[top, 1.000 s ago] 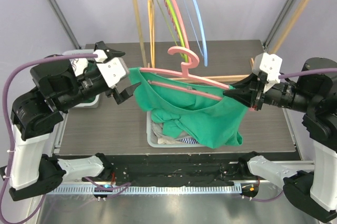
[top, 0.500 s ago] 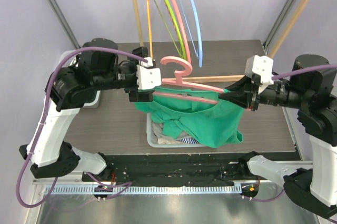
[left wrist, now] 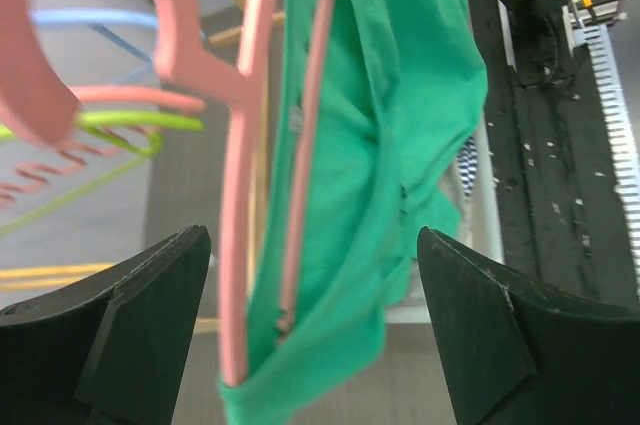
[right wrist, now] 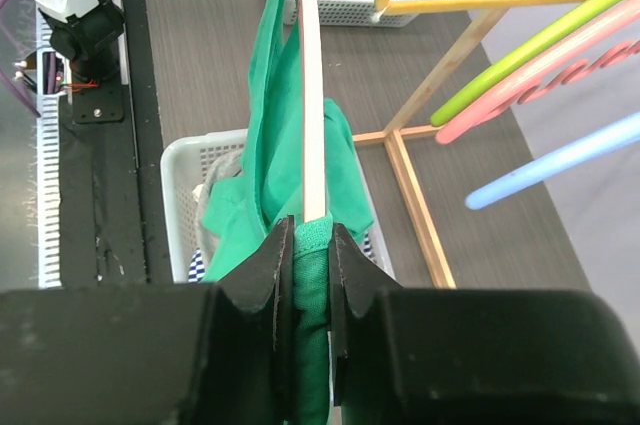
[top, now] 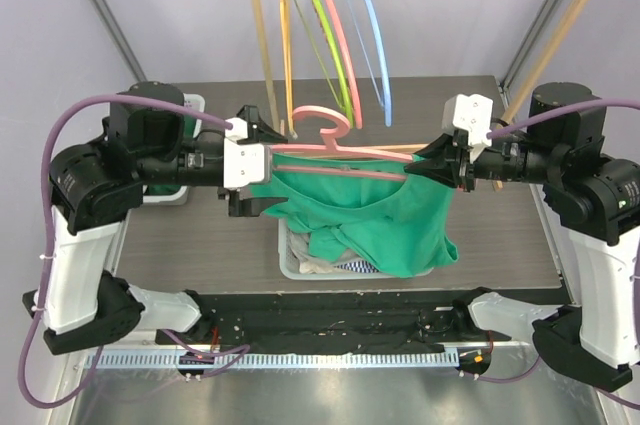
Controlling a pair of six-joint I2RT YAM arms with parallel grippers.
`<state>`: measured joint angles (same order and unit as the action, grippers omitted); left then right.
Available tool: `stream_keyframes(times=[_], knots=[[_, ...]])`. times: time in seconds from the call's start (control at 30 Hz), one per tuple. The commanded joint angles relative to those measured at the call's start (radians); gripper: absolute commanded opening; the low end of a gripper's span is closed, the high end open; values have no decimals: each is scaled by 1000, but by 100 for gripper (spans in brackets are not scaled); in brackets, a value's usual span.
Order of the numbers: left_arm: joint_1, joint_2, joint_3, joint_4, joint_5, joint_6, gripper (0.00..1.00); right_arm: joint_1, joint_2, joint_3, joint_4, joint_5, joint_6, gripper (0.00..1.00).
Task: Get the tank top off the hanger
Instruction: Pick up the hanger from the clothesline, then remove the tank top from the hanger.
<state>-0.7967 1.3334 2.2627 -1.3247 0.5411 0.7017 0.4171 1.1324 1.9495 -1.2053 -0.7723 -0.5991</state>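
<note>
The green tank top [top: 350, 207] hung on the pink hanger [top: 335, 148], and both were held in the air in front of the wooden rack [top: 262, 45], above the white basket [top: 288, 263] on the desk [top: 200, 235]. The hanger lay almost level between the two arms, with its hook pointing up and resting on no rail. The tank top's upper edge ran along the hanger's arms. Its body sagged in a loose fold, and the lowest part dropped onto the basket's right side, where other clothes (one of them striped) lay bundled.

The right pincer [top: 418, 169] was closed on the hanger's right tip. In the right wrist view its two fingers [right wrist: 280, 275] pressed together on green cloth bunched over that tip, and the pink bar ran straight out from between them.

The left pincer [top: 262, 167] stood wide open at the hanger's left end. In the left wrist view the black fingers [left wrist: 130, 325] sat far apart at either side of the picture. The hanger's left arm and the cloth draped round it lay in the gap, touching neither finger as far as could be seen.

Behind them, several coloured hangers [top: 340, 40] hung from the rack's rail: orange, green, pink and blue.
</note>
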Motion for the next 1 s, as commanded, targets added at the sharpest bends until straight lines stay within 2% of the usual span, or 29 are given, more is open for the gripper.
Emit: stream_keyframes(times=[0.0,0.03,0.13,0.17,0.27,0.4,0.43,0.57,0.7,0.97], knots=[[28,-69,-133,122,-53,-160,95,5,-13,55,53,-31,-47,1],[74,-63,-127,142,-62,-180,97,6,-14,57,56,-36,-50,1],[209,-11,-62,145,54,-246,99,5,-26,55,69,-50,-45,1],[285,-4,-55,156,81,-261,99,5,-29,55,76,-62,-42,1],[364,9,-58,200,177,-291,100,5,-40,55,81,-68,-36,1],[369,45,12,66,346,-234,100,5,-45,51,92,-70,-22,1],[369,82,40,-36,374,-193,100,5,-48,48,102,-68,-18,1],[369,138,168,-246,480,-90,99,5,-36,46,112,-64,-14,1],[369,95,118,-245,502,-73,98,3,-36,49,127,-67,-11,1],[369,64,14,-208,497,-88,87,3,-31,57,167,-56,-4,1]])
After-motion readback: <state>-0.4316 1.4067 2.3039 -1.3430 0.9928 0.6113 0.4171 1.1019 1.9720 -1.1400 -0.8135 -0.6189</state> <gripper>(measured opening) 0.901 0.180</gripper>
